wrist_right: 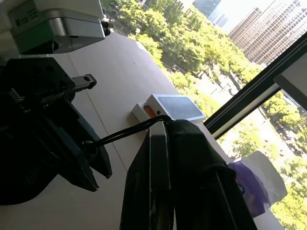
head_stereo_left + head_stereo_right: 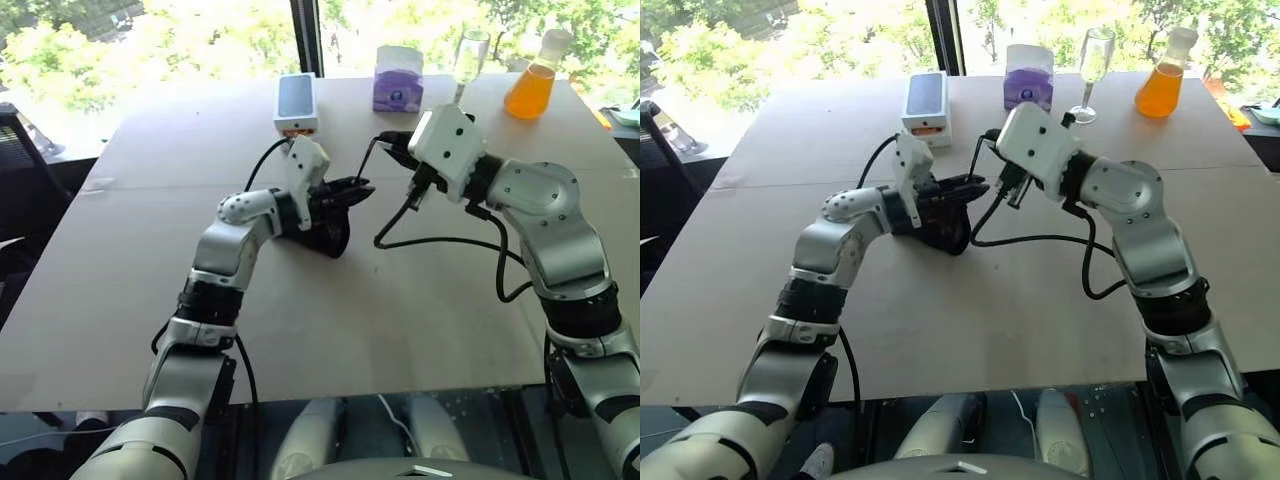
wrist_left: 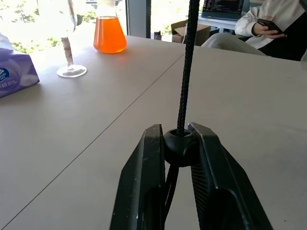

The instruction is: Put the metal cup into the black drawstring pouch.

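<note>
Fingers of the left gripper [image 3: 180,153] are pinching the round cord stopper [image 3: 178,147] of the black pouch [image 2: 325,232]; the right gripper [image 1: 165,143] is clamping the cord [image 3: 186,67] higher up; the closing step seems to be under way, and next the hands would need to draw apart; the metal cup is hidden, presumably inside the pouch lying on the table [image 2: 330,330].

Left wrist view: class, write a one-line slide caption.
Left gripper jaws pinch the pouch's cord stopper, black cord rising taut above the table.
</note>
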Controlling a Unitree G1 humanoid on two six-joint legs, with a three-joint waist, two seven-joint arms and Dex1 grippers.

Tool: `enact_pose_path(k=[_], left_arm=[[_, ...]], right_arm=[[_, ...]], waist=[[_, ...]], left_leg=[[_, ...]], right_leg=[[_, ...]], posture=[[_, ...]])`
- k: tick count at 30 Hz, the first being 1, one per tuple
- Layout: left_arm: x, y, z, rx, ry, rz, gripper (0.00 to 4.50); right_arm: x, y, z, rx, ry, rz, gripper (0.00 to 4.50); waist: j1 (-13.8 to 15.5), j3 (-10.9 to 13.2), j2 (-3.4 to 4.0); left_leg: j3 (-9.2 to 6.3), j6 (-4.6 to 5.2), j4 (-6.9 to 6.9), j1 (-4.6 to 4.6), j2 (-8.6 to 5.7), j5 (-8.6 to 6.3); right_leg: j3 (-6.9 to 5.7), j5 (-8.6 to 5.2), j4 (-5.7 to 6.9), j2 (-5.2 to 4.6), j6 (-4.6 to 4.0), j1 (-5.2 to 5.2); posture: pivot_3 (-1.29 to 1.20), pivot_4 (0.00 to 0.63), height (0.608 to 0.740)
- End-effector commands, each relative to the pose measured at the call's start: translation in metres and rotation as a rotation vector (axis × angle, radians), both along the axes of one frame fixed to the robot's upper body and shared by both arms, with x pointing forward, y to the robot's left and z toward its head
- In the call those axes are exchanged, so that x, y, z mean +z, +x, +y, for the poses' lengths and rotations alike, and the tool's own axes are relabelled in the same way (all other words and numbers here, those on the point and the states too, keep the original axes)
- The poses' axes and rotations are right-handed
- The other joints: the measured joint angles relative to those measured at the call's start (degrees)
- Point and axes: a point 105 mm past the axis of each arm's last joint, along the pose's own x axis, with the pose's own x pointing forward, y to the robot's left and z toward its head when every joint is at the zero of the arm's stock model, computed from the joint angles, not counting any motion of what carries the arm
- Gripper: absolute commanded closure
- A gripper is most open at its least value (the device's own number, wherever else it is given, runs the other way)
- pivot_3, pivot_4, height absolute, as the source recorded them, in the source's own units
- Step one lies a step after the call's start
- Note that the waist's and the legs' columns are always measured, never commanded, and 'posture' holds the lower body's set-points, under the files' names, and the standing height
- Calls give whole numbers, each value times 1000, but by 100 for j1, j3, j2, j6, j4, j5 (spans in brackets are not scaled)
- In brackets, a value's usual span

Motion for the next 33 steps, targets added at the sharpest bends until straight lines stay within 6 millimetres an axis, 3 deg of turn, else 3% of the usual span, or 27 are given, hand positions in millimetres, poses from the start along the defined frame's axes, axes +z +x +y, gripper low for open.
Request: enact_pose_path(k=[1,9,17,23,29,33], left_arm=[[1,-2,14,14,11,-1,4289],[-24,-18,27,17,71,80,4289],[-51,-36,37,5,206,150,4289],[-81,-31,61,83,363,229,4289],[-86,-24,63,113,395,222,4289],[-77,-21,36,69,339,189,4289]], right_arm=[[11,18,-37,-188,62,-46,4500],[-11,49,-109,-502,23,-50,4500],[-26,55,-151,-660,-58,-78,4500],[-56,52,-195,-803,-145,-24,4500],[-79,48,-209,-824,-141,49,4500],[-91,48,-198,-764,-52,135,4500]], waist=[[1,0,0],[8,1,0],[3,0,1],[16,0,1],[30,2,5],[1,0,5]], left_leg=[[0,0,0,0,0,0],[3,0,0,0,-1,0],[12,0,-1,0,1,0],[13,1,0,0,1,0],[15,1,0,2,0,0],[18,1,0,12,3,0]], right_leg=[[0,0,0,0,0,0],[3,0,0,0,0,-1],[15,0,4,0,0,-1],[15,0,3,4,0,-1],[16,0,6,9,0,0],[21,0,8,5,0,9]], posture=[[0,150,740],[0,150,740],[0,150,740],[0,150,740],[0,150,740],[0,150,740]])
